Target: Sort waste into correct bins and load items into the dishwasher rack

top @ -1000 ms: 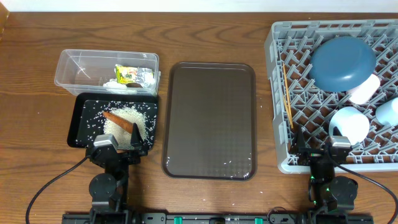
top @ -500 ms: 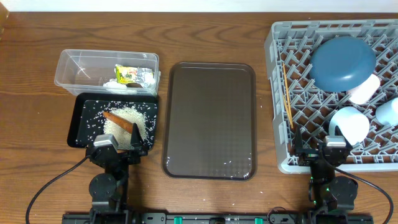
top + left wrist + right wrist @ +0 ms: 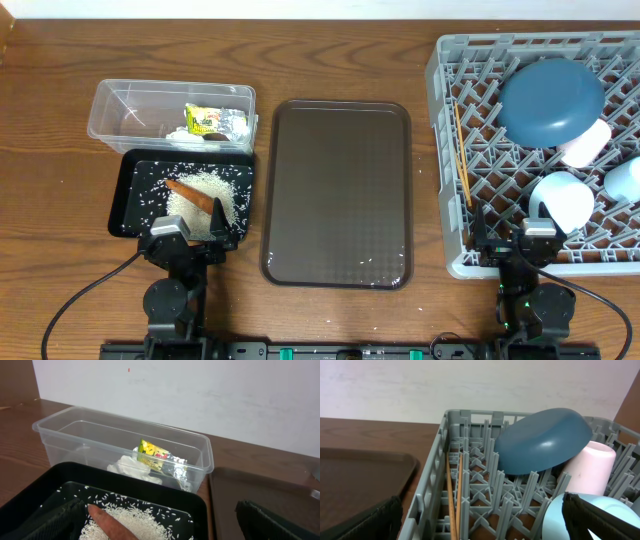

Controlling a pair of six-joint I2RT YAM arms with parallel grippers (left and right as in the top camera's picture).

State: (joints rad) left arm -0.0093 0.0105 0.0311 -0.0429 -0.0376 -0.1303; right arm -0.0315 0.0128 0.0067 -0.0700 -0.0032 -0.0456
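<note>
1. The chopsticks (image 3: 462, 155) lie in the dishwasher rack (image 3: 450, 60) along its left wall. Their long axis runs from the rack's far edge toward its near edge, and the two sticks lie close together, almost parallel.
2. The carrot-like stick (image 3: 190, 194) lies in the black tray (image 3: 130, 175) on the heap of white rice (image 3: 222, 186). It lies diagonally, one end toward the tray's far-left corner and the other toward its near-right corner.
3. The clear tub (image 3: 110, 110) sits just beyond the tray's far edge, with its long axis running left to right. The yellow-green wrapper (image 3: 207, 120) and the crumpled tissue (image 3: 180, 133) lie against its near wall.
4. The dark-blue bowl (image 3: 552, 100) leans tilted on the pegs at the far side of the rack. The white cup (image 3: 585, 143) is tucked against its near-right rim.
5. The light-blue bowl (image 3: 563, 198) and the pale-blue cup (image 3: 625, 180) sit nearer the rack's near-right corner.
6. The brown serving tray (image 3: 340, 195) lies mid-surface between the bins and the rack.
7. The left hand (image 3: 185, 232) sits over the black tray's near edge with its fingers spread wide, and it grips nothing.
8. The right hand (image 3: 512, 240) sits at the rack's near wall, also spread wide and holding nothing.
</note>
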